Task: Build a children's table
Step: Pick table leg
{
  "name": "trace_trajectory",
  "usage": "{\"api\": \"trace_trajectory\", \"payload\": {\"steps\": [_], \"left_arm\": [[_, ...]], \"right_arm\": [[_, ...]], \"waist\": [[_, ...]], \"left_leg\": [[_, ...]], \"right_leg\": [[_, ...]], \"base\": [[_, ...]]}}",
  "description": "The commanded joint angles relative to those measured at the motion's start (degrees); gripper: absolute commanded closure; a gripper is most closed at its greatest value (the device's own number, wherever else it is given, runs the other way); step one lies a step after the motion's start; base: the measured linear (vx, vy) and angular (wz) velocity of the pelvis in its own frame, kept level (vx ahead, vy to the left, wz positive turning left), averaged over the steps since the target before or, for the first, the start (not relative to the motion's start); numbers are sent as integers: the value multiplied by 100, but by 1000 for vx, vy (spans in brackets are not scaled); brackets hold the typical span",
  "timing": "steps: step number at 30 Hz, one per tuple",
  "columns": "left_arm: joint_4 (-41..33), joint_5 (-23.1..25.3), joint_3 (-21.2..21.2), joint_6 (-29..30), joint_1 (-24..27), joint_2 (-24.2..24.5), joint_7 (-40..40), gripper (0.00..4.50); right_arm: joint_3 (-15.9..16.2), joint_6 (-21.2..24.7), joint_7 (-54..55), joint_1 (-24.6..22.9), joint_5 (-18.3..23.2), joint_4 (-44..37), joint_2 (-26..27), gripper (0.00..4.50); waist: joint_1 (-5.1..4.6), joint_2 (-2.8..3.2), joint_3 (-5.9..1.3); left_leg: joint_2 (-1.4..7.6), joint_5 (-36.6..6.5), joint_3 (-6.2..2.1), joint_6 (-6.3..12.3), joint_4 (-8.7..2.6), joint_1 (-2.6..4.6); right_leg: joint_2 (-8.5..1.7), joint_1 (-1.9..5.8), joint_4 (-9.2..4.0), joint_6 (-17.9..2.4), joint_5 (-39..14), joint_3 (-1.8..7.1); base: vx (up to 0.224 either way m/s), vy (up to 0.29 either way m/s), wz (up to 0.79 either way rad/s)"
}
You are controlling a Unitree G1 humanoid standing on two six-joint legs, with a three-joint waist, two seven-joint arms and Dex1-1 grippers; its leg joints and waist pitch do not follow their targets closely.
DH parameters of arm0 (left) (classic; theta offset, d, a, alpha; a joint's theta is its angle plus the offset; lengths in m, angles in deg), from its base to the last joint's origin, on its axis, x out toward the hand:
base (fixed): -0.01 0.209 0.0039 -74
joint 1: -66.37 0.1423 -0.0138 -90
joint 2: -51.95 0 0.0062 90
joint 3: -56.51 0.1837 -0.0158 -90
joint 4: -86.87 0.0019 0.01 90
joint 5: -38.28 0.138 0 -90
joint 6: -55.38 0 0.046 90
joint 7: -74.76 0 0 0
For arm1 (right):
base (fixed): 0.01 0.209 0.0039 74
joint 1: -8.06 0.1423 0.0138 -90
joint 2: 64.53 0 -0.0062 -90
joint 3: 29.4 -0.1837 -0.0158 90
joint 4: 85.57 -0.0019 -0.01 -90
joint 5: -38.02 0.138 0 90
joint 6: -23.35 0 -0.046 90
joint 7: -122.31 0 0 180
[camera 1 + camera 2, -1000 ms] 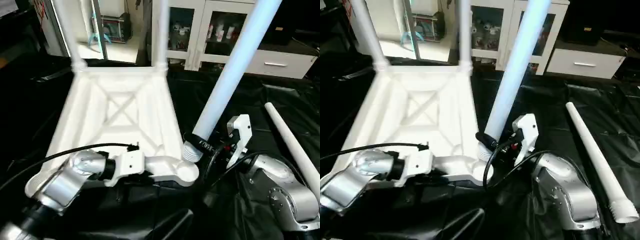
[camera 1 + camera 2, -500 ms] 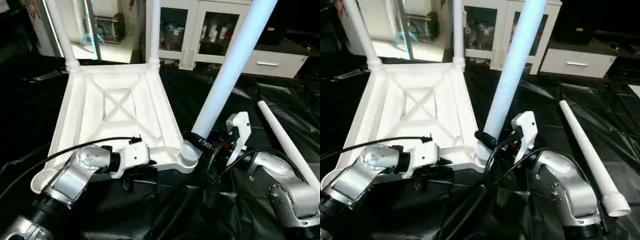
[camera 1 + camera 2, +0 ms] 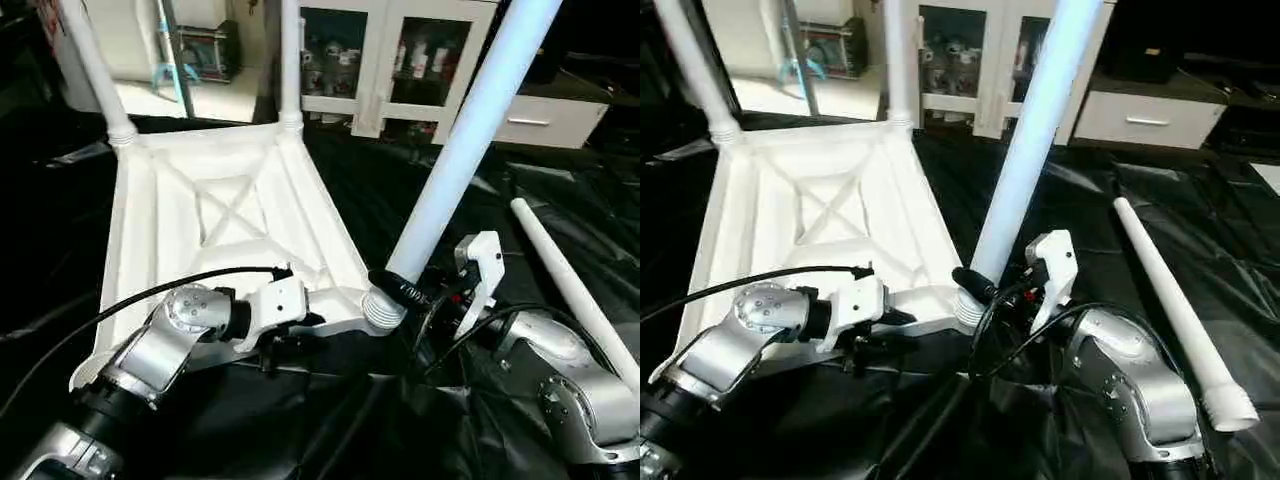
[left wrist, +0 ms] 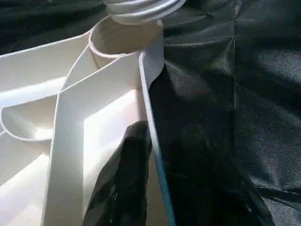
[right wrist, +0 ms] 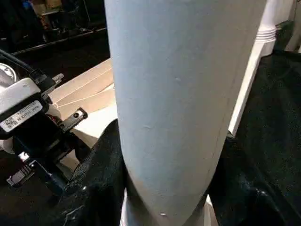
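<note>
White plastic makes up the table top (image 3: 215,235), which lies upside down on a black sheet (image 3: 560,190), its ribbed underside with the X-brace facing up. Two legs (image 3: 290,60) stand in the far corner sockets. The right gripper (image 3: 985,290) has its jaws closed around the base of a third leg (image 3: 470,130), which leans over the near right corner socket (image 4: 124,40), its ribbed end at the socket's rim. A fourth leg (image 3: 1175,305) lies loose on the sheet, to the right. The left gripper (image 3: 285,340) is at the near edge of the top; its jaws are partly open, one finger (image 4: 122,183) inside the rim and the other outside. A white cabinet (image 3: 400,60) stands behind.
</note>
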Motion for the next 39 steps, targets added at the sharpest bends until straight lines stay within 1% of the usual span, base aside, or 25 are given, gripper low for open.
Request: {"api": "trace_trajectory", "payload": {"steps": [1, 5, 6, 7, 8, 9, 10, 11, 12, 13, 15, 16, 17, 19, 21, 22, 24, 25, 26, 28, 29, 33, 38, 39], "left_arm": [[171, 183, 98, -42, -121, -19, 33, 314], [165, 156, 55, -18, -146, -63, 29, 314], [97, 33, -2, 113, -166, -86, -17, 296], [29, -55, -47, 249, -184, -90, -47, 296], [-15, -61, -66, 298, -199, -80, -33, 286], [-17, -46, -66, 297, -205, -82, -14, 268], [-26, 18, -67, 292, -232, -87, 67, 268], [-23, 89, -63, 265, -253, -94, 148, 259], [-23, 89, -63, 265, -253, -94, 148, 259], [-57, 129, -54, 299, -290, -141, 194, 259], [-118, 113, -48, 386, -316, -199, 193, 259], [-137, 61, -86, 494, -329, -272, 244, 259], [-133, 70, -86, 534, -345, -296, 279, 259], [-125, 92, -101, 685, -374, -354, 390, 259], [-151, 45, -136, 811, -386, -410, 434, 259], [-181, -12, -169, 897, -387, -450, 444, 259], [-230, -26, -159, 1015, -391, -463, 444, 259], [-245, 6, -128, 1043, -393, -443, 438, 259], [-229, 74, -94, 1080, -385, -421, 451, 259], [-190, 151, -60, 1166, -377, -400, 480, 259], [-186, 151, -46, 1223, -371, -385, 458, 259], [-331, -1, -71, 1545, -311, -394, 374, 259], [-422, 14, 10, 1752, -271, -325, 260, 259], [-429, 10, 16, 1769, -268, -323, 255, 275]], "right_arm": [[-99, 19, 9, 22, 89, -206, -57, 261], [-94, 20, 25, 3, 87, -222, -50, 261], [-89, 26, 33, -9, 88, -240, -48, 261], [-86, 38, 38, -25, 94, -268, -50, 261], [-84, 46, 41, -40, 100, -288, -54, 261], [-85, 47, 41, -41, 101, -290, -55, 261], [-88, 54, 40, -45, 106, -295, -61, 261], [-92, 58, 40, -47, 110, -299, -66, 261], [-92, 58, 40, -47, 110, -299, -66, 261], [-105, 71, 36, -41, 117, -296, -74, 261], [-115, 85, 33, -25, 121, -287, -80, 261], [-115, 86, 30, -8, 120, -273, -78, 261], [-114, 86, 29, 3, 118, -265, -76, 261], [-112, 93, 27, 22, 116, -258, -75, 261], [-112, 96, 27, 37, 118, -251, -77, 261], [-113, 99, 27, 47, 121, -246, -80, 261], [-114, 102, 20, 59, 121, -236, -89, 261], [-113, 101, 16, 61, 119, -231, -94, 261], [-115, 103, 14, 68, 117, -223, -96, 261], [-118, 113, 18, 90, 117, -206, -94, 261], [-120, 119, 23, 101, 121, -201, -89, 261], [-116, 114, 25, 97, 118, -198, -85, 261], [-96, 98, 31, 96, 105, -190, -85, 261], [-94, 96, 33, 98, 104, -187, -84, 261]], "waist": [[-14, 20, -288], [-13, 12, -283], [-15, 14, -283], [-13, 20, -284], [-19, 5, -285], [-16, 8, -287], [-14, 8, -288], [-14, 8, -291], [-14, 10, -290], [-19, -22, -287], [-7, -6, -292], [-14, -14, -295], [-20, -37, -293], [-12, -26, -295], [-12, -35, -307], [-13, -26, -310], [-18, -39, -311], [-13, -31, -318], [-15, -37, -313], [-19, -33, -312], [-17, -25, -309], [-19, -33, -298], [-14, -20, -301], [-15, -25, -303]], "left_leg": [[480, -1696, -226, -152, -493, 172], [485, -1804, -234, -200, -504, 175], [487, -1814, -234, -215, -507, 174], [487, -1820, -236, -220, -507, 175], [485, -1794, -233, -209, -508, 170], [484, -1774, -234, -203, -506, 170], [481, -1746, -232, -190, -502, 164], [483, -1693, -229, -166, -497, 165], [484, -1685, -229, -160, -499, 162], [483, -1660, -225, -139, -500, 157], [483, -1611, -227, -125, -490, 158], [484, -1539, -224, -111, -491, 145], [483, -1516, -220, -100, -490, 142], [481, -1472, -218, -77, -481, 142], [475, -1331, -213, -24, -469, 132], [475, -1284, -212, -7, -465, 136], [473, -1227, -210, 27, -463, 128], [476, -1186, -211, 42, -458, 133], [476, -1178, -210, 54, -458, 130], [472, -1183, -208, 63, -459, 130], [476, -1212, -207, 55, -460, 138], [475, -1320, -208, 11, -469, 142], [472, -1276, -207, 17, -467, 140], [475, -1272, -209, 19, -470, 142]], "right_leg": [[-591, 66, -577, -946, -1262, 330], [-603, 62, -591, -916, -1460, 332], [-601, 59, -586, -914, -1464, 332], [-597, 55, -584, -923, -1432, 331], [-597, 60, -582, -929, -1390, 333], [-600, 62, -579, -931, -1376, 332], [-600, 65, -580, -930, -1355, 333], [-600, 65, -579, -936, -1296, 334], [-597, 67, -578, -939, -1273, 334], [-595, 73, -579, -938, -1260, 331], [-599, 73, -570, -954, -1244, 329], [-597, 86, -560, -971, -1137, 327], [-594, 88, -559, -983, -1107, 324], [-599, 89, -556, -996, -1082, 324], [-588, 103, -544, -1010, -902, 321], [-582, 102, -534, -1034, -811, 315], [-581, 112, -530, -1045, -729, 310], [-586, 116, -522, -1062, -674, 308], [-581, 114, -526, -1062, -662, 308], [-577, 116, -525, -1055, -676, 306], [-583, 110, -534, -1056, -717, 309], [-588, 107, -548, -1053, -904, 313], [-580, 104, -550, -1038, -848, 316], [-579, 104, -547, -1037, -839, 313]], "base": [[0, 0, 0], [0, 0, 0], [0, 0, 0], [0, 0, 0], [0, 0, 0], [0, 0, 0], [0, 0, 0], [0, 0, 0], [0, 0, 0], [0, 0, 0], [0, 0, 0], [0, 0, 0], [0, 0, 0], [0, 0, 0], [0, 0, 0], [0, 0, 0], [0, 0, 0], [0, 0, 0], [0, 0, 0], [0, 0, 0], [0, 0, 0], [0, 0, 0], [0, 0, 0], [0, 0, 0]]}}
